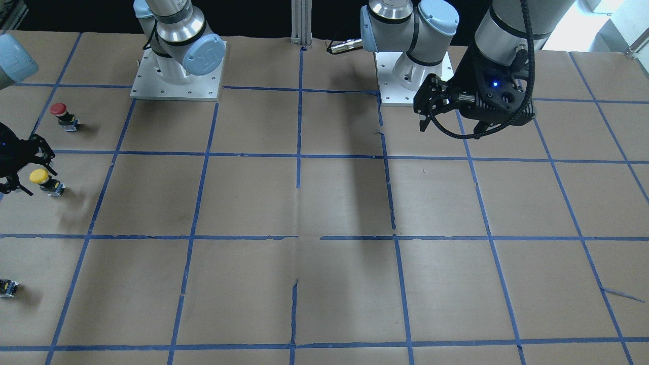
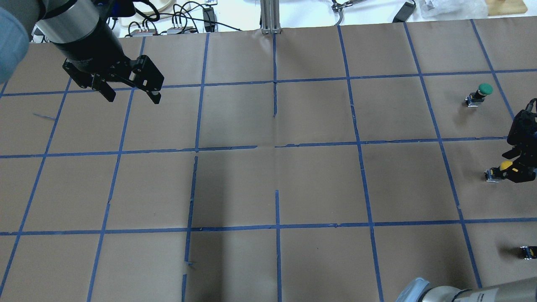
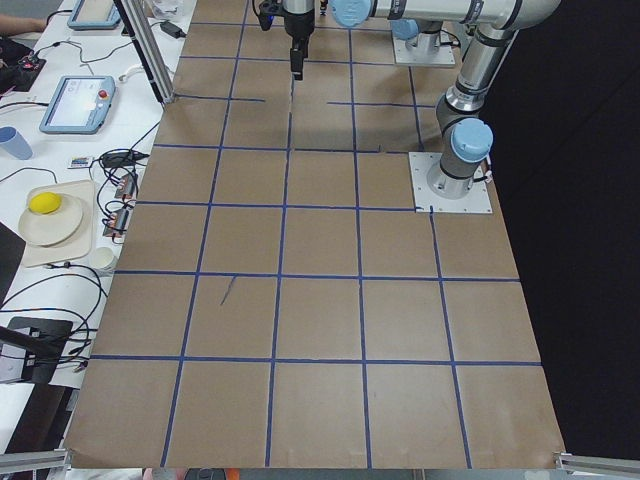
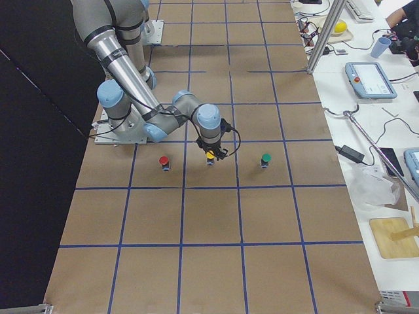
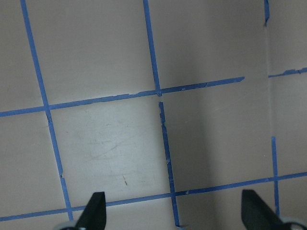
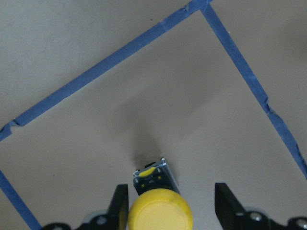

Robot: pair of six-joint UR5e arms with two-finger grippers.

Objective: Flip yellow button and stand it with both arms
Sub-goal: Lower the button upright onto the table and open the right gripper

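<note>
The yellow button (image 1: 40,177) stands cap up on its black and grey body well in from the table's edge on the robot's right. It also shows in the overhead view (image 2: 505,166) and the right side view (image 4: 209,157). My right gripper (image 1: 28,170) hovers over it, open, one finger on each side of the cap. In the right wrist view the cap (image 6: 160,214) sits between the fingers (image 6: 120,203), nearer one, and I see no contact. My left gripper (image 2: 133,97) is open and empty, high over the left of the table, and also shows in the left wrist view (image 5: 175,213).
A red-capped button (image 1: 60,112) stands beside the yellow one, and a green-capped one (image 2: 481,91) stands on its other side. The tiny dark block with a yellow spot (image 2: 527,251) near the right edge of the overhead view is the red-capped button's body. The arm bases (image 1: 177,76) stand at the robot's side of the table.
</note>
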